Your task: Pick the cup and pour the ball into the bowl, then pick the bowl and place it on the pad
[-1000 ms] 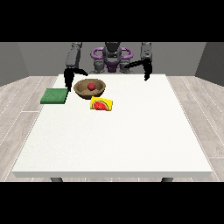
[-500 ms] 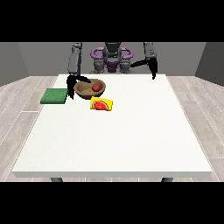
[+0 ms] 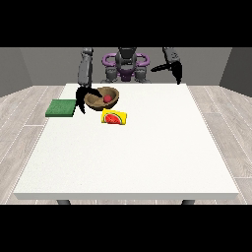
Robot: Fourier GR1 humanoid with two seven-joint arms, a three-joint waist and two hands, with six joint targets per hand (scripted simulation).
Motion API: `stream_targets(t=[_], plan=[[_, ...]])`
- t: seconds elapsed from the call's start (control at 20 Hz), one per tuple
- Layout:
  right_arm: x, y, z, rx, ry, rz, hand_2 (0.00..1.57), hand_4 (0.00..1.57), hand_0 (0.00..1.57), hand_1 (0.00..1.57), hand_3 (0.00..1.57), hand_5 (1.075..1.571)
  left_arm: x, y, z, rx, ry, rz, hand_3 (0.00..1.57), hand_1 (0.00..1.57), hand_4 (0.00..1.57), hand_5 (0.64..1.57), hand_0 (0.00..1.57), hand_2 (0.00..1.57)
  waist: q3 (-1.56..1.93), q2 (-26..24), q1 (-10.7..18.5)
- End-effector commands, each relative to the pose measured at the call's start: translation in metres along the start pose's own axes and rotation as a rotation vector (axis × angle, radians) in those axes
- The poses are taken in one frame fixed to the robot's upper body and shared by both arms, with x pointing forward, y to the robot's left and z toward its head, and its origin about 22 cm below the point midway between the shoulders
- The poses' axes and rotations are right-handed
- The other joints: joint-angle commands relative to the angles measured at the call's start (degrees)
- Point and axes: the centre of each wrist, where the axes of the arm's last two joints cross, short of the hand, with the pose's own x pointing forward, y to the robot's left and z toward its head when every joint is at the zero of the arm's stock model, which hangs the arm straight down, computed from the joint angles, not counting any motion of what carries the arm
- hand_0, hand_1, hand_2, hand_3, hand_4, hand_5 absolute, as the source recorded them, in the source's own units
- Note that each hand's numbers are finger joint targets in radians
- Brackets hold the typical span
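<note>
A brown bowl (image 3: pixel 113 102) stands at the table's far left with a red ball (image 3: pixel 107 99) inside it. Left of it lies the flat green pad (image 3: pixel 61 108). The hand at the view's left (image 3: pixel 82 95) is at the bowl's left rim, open. Its thumb reaches over the rim and its fingers hang down outside, towards the pad. The hand at the view's right (image 3: pixel 175 72) hangs open above the table's far right edge, holding nothing. I see no cup.
A yellow card with a watermelon slice on it (image 3: pixel 114 117) lies just in front of the bowl. The white table (image 3: pixel 133 157) stretches wide towards the camera. Purple rings (image 3: pixel 110 59) sit at the robot's torso.
The hand at the view's left has come down and moved in against the bowl's left rim. The hand at the view's right has swung outward to the right.
</note>
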Motion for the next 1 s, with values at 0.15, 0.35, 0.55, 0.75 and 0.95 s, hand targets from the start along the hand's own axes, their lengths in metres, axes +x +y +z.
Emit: stream_targets(t=[0.15, 0.35, 0.55, 0.75, 0.95], plan=[[-0.021, -0.039, 0.026, -0.167, 0.153, 0.465, 1.57, 0.92, 1.57, 1.57, 1.57, 1.536, 0.022, -0.007, -0.015, -0.046, -0.088, 0.034, 0.00, 0.00, 0.57, 1.549, 0.00, 0.00, 0.77, 4.23, 5.05], [-0.015, -0.039, 0.024, -0.207, 0.162, 0.580, 1.57, 0.92, 1.57, 1.57, 1.40, 1.565, 0.008, -0.003, -0.008, -0.048, -0.036, 0.034, 0.00, 0.00, 0.76, 1.507, 0.00, 0.00, 0.72, 2.47, 4.71], [0.001, -0.001, 0.005, -0.205, 0.271, 0.595, 1.57, 0.86, 1.57, 1.57, 1.05, 1.567, -0.026, 0.016, 0.014, -0.007, 0.083, 0.054, 0.00, 0.00, 0.96, 1.423, 0.00, 0.00, 0.69, -6.04, 1.63], [0.043, 0.013, -0.026, -0.112, 0.334, 0.634, 1.57, 0.82, 1.57, 1.57, 0.97, 1.564, -0.061, 0.048, 0.044, 0.093, 0.222, 0.030, 0.00, 0.00, 0.99, 1.419, 0.00, 0.00, 0.85, -12.46, -6.03], [0.094, 0.016, -0.057, -0.104, 0.391, 0.649, 1.57, 0.81, 1.57, 1.57, 0.89, 1.567, -0.074, 0.026, 0.062, 0.116, 0.303, 0.010, 0.00, 0.00, 1.00, 1.404, 0.00, 0.00, 0.95, -16.94, -8.12]])
